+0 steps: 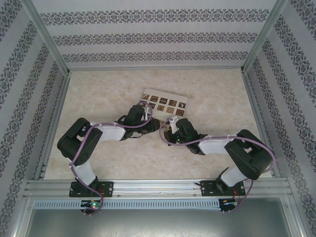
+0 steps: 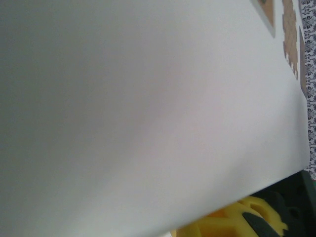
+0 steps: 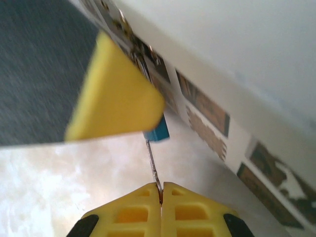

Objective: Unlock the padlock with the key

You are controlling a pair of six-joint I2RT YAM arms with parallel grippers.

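Note:
In the right wrist view my right gripper (image 3: 161,190) is shut on the key (image 3: 153,163), a thin grey strip. The key runs up from the yellow fingertips into the bottom of the blue padlock (image 3: 158,132). A yellow finger (image 3: 113,94) of my left gripper covers the padlock's body, and its metal shackle shows beyond the finger, so the padlock sits in that grip above the table. From above, the left gripper (image 1: 156,123) and right gripper (image 1: 169,130) meet tip to tip in front of the cream box (image 1: 165,104). The left wrist view has one yellow finger (image 2: 237,219) at its bottom edge.
The cream box with brown square tiles (image 3: 207,108) lies close behind and to the right of the grippers, and its pale face (image 2: 148,98) is very near the left wrist camera. Marble-patterned tabletop (image 1: 212,94) spreads around, enclosed by patterned walls and a metal frame.

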